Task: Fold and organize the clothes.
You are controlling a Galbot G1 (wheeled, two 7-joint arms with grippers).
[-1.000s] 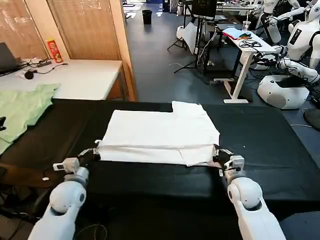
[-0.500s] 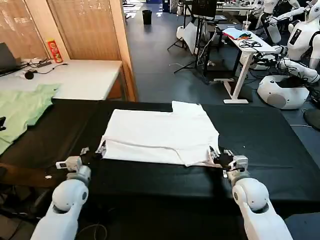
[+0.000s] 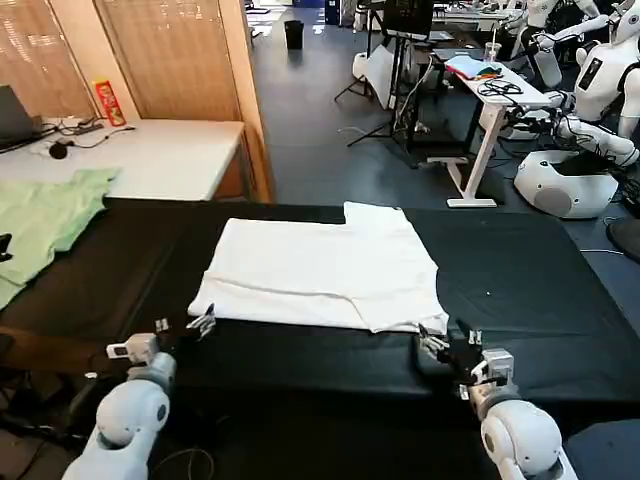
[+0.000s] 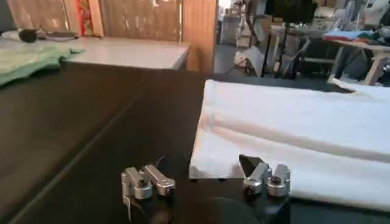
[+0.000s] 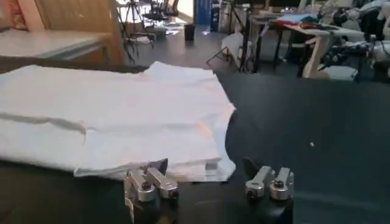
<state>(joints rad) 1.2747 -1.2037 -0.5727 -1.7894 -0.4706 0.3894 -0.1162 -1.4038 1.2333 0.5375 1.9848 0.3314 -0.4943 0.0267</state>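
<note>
White T-shirt [image 3: 322, 271]: plain white on the upward side, no print seen; a pale grey shadow line is noted along its fold. It is laid on a black table cover [image 3: 540, 290], matte and unpatterned.

Left of the T-shirt, at the cover's edge, a light green garment [image 3: 45, 220] is seen, plain. Beyond the garment, a white tabletop [image 3: 170, 155] is recorded, with a red and yellow canister [image 3: 108, 100] on it.

Left gripper [image 3: 185, 326]: silver metal fingers [image 4: 146, 181] on a black body, white arm shell. Right gripper [image 3: 447, 346]: the same silver and black, white shell.

Behind the T-shirt, light wood panelling [image 3: 180, 50] and a dark grey floor [image 3: 320, 110] are noted.
</note>
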